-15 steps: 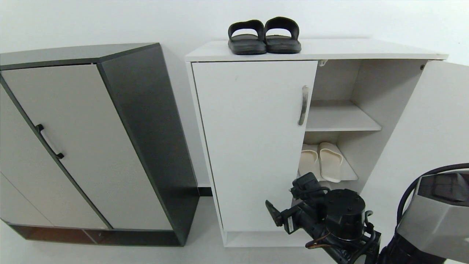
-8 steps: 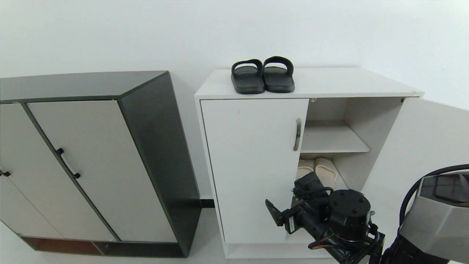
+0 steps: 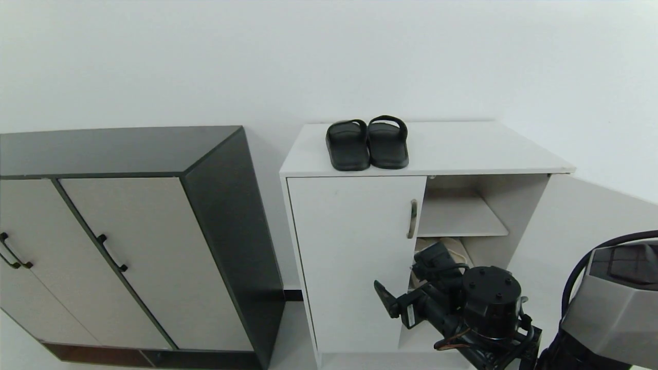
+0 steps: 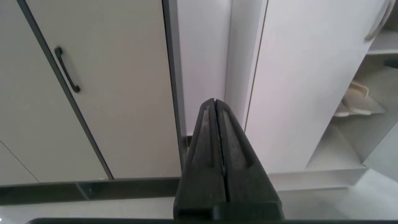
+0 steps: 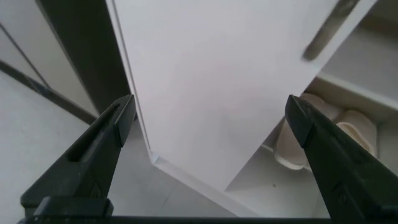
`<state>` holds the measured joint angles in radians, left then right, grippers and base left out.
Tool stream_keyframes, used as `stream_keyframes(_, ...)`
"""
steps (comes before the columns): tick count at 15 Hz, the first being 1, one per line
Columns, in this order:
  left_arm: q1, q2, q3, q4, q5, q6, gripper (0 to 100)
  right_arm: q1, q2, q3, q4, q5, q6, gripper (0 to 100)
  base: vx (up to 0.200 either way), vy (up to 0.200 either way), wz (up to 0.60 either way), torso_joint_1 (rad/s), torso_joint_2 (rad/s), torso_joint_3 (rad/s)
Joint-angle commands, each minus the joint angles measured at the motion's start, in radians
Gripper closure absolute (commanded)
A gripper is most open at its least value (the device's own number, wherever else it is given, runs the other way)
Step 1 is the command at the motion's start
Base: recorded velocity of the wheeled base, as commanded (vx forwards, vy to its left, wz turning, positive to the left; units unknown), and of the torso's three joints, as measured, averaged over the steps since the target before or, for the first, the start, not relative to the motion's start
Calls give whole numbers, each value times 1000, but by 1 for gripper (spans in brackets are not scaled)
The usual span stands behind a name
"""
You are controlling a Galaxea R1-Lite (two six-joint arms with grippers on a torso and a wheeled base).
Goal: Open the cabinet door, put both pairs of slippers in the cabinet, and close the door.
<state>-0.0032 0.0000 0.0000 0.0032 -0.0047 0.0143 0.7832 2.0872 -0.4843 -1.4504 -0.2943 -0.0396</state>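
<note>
Right gripper (image 5: 209, 106) spread wide; beige slippers (image 5: 356, 128) just beyond, apparently low inside cabinet (image 3: 452, 149). Left gripper (image 4: 215, 121) pressed together.

Black slippers (image 3: 367, 144) atop open white cabinet (image 3: 462, 149); cream slippers (image 3: 455, 245) inside.

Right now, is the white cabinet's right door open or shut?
Open: the right door stands wide, baring the upper shelf and the cream slippers beneath it. The left door is shut.
</note>
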Motion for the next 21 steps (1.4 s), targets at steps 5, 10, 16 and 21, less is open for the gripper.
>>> stream_keyframes(5, 0, 2, 0, 0, 0, 0, 100, 1, 2, 1, -1, 1, 1, 0, 0, 0, 0, 201, -505, -309)
stream_keyframes(10, 0, 2, 0, 0, 0, 0, 100, 4, 1, 1, -2, 3, 1, 0, 0, 0, 0, 233, -548, -321)
stream_keyframes(16, 0, 2, 0, 0, 2, 0, 100, 2, 65, 52, -120, 110, -48, 0, 0, 0, 0, 162, -373, -207)
stream_keyframes(21, 0, 2, 0, 0, 2, 3, 100, 33, -148, -158, 340, -3, -11, 0, 0, 0, 0, 4, -10, -5)
